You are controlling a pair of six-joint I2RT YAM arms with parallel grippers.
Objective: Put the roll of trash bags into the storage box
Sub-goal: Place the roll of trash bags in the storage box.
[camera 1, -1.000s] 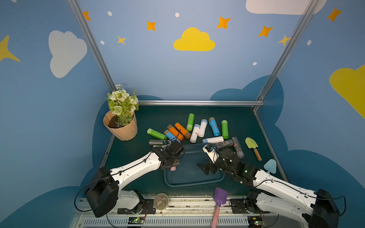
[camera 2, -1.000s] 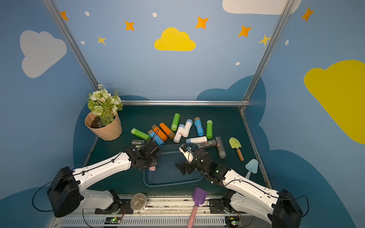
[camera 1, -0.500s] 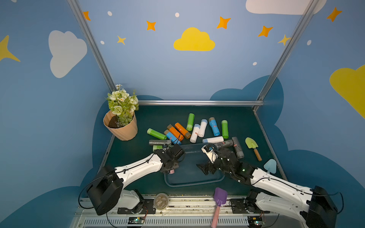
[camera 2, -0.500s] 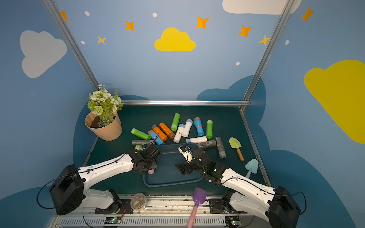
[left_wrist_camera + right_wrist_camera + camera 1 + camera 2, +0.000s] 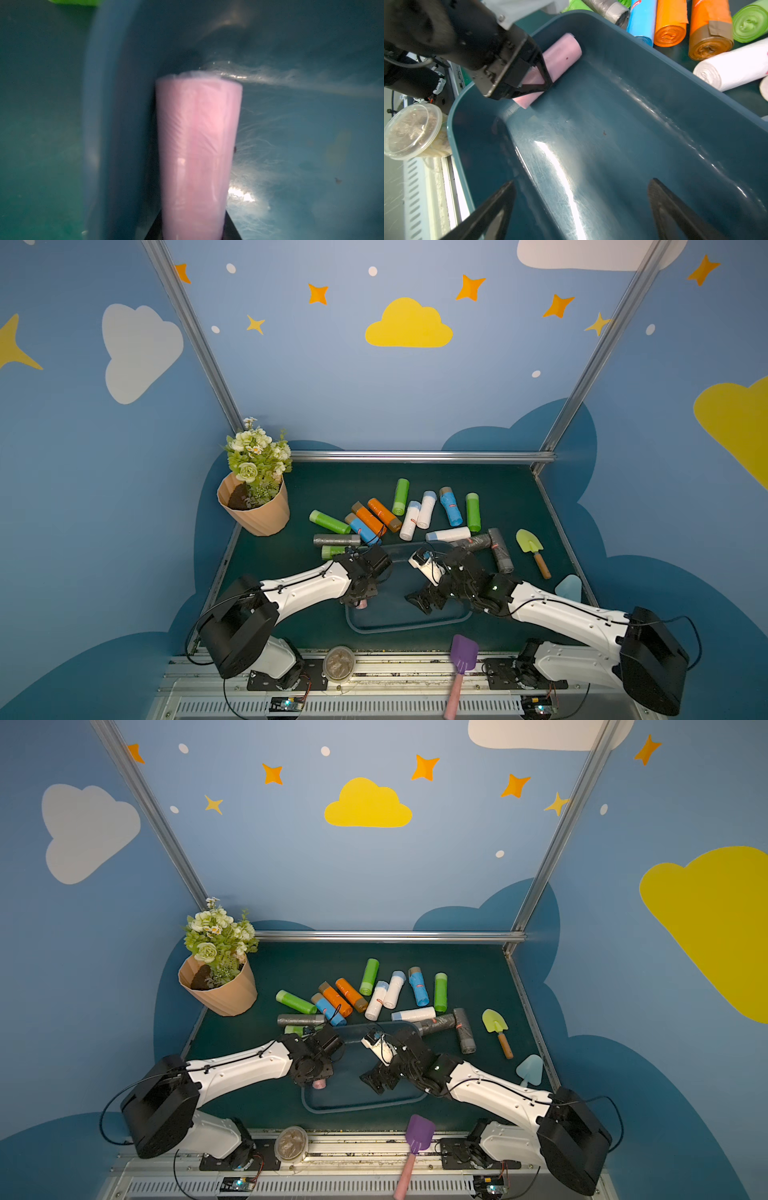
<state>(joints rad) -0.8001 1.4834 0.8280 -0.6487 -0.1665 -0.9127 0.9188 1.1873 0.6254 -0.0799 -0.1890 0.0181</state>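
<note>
A pink roll of trash bags (image 5: 562,52) is clamped between the black fingers of my left gripper (image 5: 538,83), which is shut on it. The roll sits low inside the dark teal storage box (image 5: 452,124), alongside its left wall (image 5: 99,104). The left wrist view shows the roll (image 5: 197,155) running out from between the jaws. In both top views only its pink end (image 5: 362,604) (image 5: 319,1084) shows under the gripper. My right gripper (image 5: 583,182) is open and holds nothing, hanging over the box's right half (image 5: 426,601).
Several coloured rolls (image 5: 376,516) lie on the green mat behind the box. A tan flower pot (image 5: 255,510) stands at the back left. A green trowel (image 5: 532,549) lies to the right, with a purple spade (image 5: 461,659) and a clear tub (image 5: 338,664) in front.
My left gripper has come forward and down with the pink roll, into the box's left side. The right arm has also moved down a little and stays open.
</note>
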